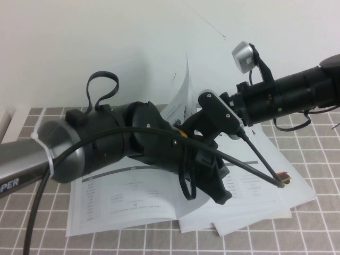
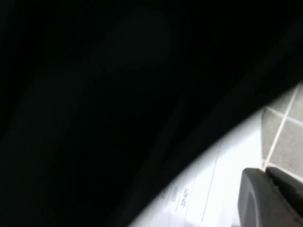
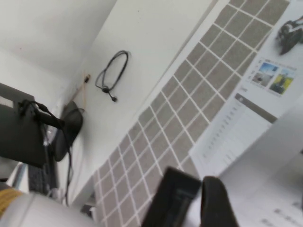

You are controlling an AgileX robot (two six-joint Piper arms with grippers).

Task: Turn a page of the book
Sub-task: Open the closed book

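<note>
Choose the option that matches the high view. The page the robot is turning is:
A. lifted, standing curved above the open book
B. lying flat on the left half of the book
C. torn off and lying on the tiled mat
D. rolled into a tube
A: the page rises curved behind both arms above the book, with the left gripper and right gripper meeting near the book's middle.

White book (image 1: 133, 204) lying open, page (image 1: 183, 90) lifted upright
</note>
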